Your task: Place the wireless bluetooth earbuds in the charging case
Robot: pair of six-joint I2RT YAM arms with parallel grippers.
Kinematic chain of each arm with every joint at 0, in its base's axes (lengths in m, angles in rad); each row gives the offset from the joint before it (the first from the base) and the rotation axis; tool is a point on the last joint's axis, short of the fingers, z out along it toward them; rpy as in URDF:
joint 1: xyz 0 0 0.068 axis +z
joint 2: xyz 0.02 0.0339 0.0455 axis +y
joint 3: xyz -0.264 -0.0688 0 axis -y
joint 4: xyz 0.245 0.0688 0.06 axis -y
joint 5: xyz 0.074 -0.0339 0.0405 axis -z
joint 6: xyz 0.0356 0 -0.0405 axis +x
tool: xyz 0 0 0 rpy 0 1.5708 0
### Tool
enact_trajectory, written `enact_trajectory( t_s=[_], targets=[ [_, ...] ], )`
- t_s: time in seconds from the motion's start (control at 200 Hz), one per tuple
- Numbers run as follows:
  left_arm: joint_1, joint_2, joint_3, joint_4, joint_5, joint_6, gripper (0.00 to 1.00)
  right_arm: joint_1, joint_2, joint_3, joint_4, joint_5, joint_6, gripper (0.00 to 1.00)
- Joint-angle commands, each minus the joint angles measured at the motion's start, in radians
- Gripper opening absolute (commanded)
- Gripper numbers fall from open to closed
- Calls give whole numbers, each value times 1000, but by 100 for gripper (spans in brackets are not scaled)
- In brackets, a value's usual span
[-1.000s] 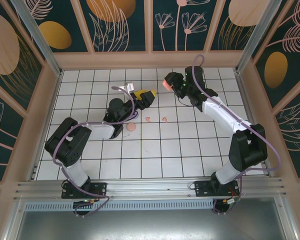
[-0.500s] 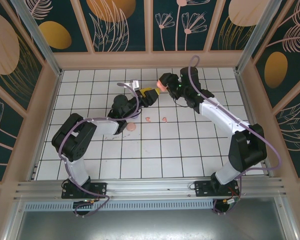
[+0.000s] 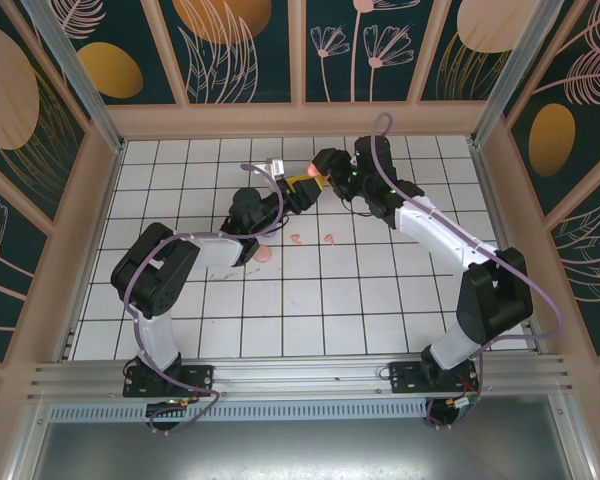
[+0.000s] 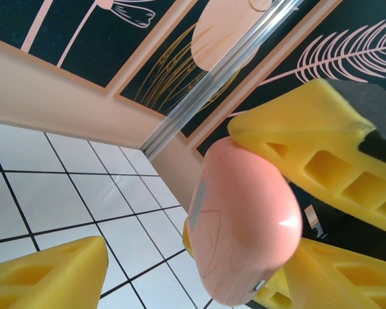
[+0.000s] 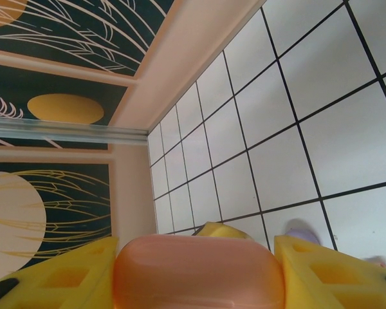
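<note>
Charging case (image 4: 241, 225), salmon pink, hangs above the white tiles (image 3: 380, 300) where the two grippers meet. The left gripper (image 3: 298, 188) brackets it with fingers (image 4: 45, 277) spread, a gap beside one. The right gripper (image 5: 196, 257) clamps it between both fingers. Two pink earbuds (image 3: 296, 239) lie on the tiles below, well apart from either gripper.

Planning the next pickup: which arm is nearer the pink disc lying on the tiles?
Left. The left arm passes right beside the pink disc; the right arm stretches away on the far right, well apart from it.
</note>
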Motion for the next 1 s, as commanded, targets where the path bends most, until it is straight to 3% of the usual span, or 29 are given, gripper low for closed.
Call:
enact_trajectory(
  t_s=[0.0,0.5,0.626,0.996],
  targets=[
    [-7,25,24,43,13,-11,68,11,6,41,37,-7,3,28],
    [-7,46,63,65,6,-23,51,15,6,37,37,-5,1,28],
    [-8,47,62,70,7,-23,39,15,6,36,38,-5,1,28],
    [-7,56,61,93,13,-33,16,18,-6,36,40,-6,4,29]
  ],
)
